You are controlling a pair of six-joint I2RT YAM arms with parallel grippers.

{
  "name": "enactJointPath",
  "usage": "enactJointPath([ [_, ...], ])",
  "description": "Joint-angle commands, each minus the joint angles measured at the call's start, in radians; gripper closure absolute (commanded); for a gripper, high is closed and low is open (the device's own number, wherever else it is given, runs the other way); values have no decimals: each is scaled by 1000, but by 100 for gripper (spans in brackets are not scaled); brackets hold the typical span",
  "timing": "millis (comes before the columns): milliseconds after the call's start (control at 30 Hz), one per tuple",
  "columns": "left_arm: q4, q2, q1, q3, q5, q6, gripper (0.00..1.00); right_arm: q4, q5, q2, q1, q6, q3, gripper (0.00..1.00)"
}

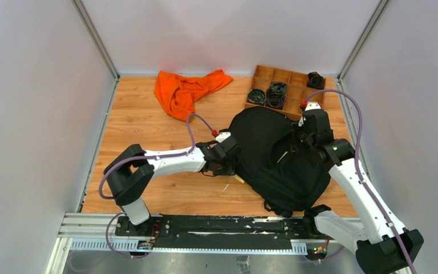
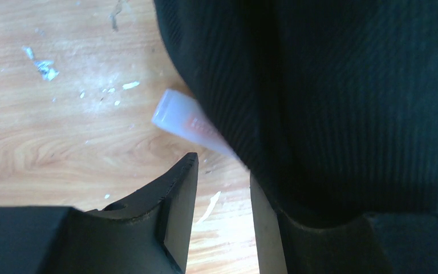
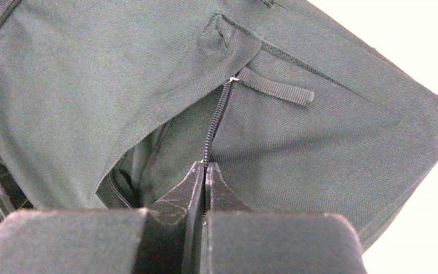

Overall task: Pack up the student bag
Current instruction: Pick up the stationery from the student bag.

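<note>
The left hand [image 2: 222,168] and right hand [image 3: 205,166] are showing black fingers [image 2: 171,205]; white arm links [image 1: 174,161] are carrying purple cables [image 1: 190,128].

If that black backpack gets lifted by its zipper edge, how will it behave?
The backpack will probably sag and fold: its cloth already creases and gapes by the zipper. It lies slumped, so it seems fairly empty and light. Woven cloth likely grips well, so slipping looks unlikely.

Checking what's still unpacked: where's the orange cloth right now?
In the top view, the orange cloth lies crumpled at the back, just left of the wooden tray.
</note>
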Motion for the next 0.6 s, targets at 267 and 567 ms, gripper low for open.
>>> enactJointPath([
  [267, 66, 98, 0, 70, -55, -75, 42, -43, 21, -19, -7, -6, 33, 100],
  [567, -14, 148, 0, 83, -39, -85, 47, -41, 25, -18, -7, -7, 28, 100],
])
